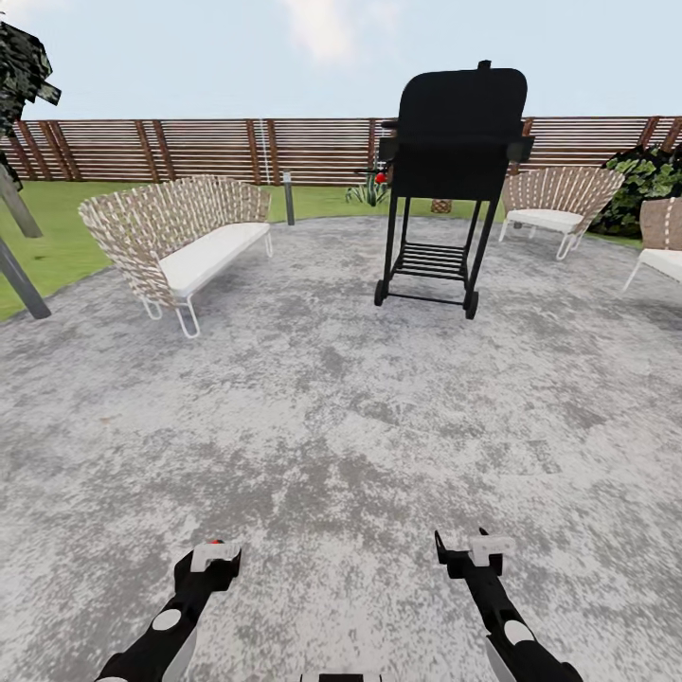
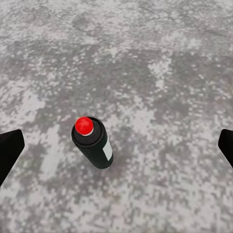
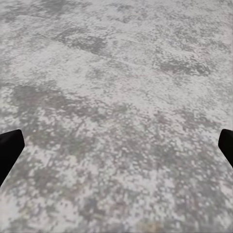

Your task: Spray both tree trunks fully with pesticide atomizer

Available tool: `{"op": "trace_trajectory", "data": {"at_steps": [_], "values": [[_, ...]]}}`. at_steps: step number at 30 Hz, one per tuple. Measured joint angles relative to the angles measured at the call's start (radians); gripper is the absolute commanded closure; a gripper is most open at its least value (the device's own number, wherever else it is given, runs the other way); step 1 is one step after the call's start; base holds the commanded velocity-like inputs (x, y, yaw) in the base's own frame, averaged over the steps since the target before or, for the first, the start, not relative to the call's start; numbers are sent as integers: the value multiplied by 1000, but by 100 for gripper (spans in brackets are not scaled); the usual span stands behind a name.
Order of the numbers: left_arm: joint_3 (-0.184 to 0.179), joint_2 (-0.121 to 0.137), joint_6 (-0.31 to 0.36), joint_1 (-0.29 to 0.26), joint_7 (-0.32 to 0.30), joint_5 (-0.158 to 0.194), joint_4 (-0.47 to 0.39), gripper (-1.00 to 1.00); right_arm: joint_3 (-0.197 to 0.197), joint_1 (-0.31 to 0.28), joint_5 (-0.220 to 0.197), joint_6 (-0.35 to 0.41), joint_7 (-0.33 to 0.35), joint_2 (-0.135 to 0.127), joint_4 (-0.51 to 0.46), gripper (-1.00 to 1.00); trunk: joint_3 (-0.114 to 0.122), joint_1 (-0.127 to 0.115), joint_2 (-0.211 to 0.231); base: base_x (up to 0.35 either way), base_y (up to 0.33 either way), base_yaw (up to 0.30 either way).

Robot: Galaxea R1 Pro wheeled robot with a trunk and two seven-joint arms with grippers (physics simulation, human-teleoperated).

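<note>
- Pesticide atomizer point(image 2: 93, 142) upright on the floor point(image 1: 332, 407), under the left tool point(image 2: 116, 145), between its spread fingers, untouched.
- Right tool point(image 3: 116, 145) spread, empty.
- Grill point(image 1: 453, 180), wicker sofa point(image 1: 180, 242) well ahead.

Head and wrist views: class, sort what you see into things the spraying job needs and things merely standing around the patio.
Needed for the job:
spray bottle, standing on the floor
left gripper, open above it

Just standing about:
barbecue
wicker sofa
wicker chair
fence
</note>
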Motion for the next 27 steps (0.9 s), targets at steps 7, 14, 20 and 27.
{"op": "trace_trajectory", "data": {"at_steps": [7,14,20,27], "values": [[1,0,0,0,1,0,0,-100,-1,0,0,0,-1,0,0,-100,-30,3,-1,0,1,0],[1,0,-9,0,1,1,2,-100,-1,0,0,0,-1,1,0,-100,-68,6,-3,0,0,0],[1,1,-18,0,1,2,2,-100,-1,0,0,0,-2,0,0,-100,-101,9,-4,0,0,0],[1,1,-19,0,2,2,2,-100,-1,0,0,0,-2,0,0,-100,-139,12,-6,0,0,0]]}}
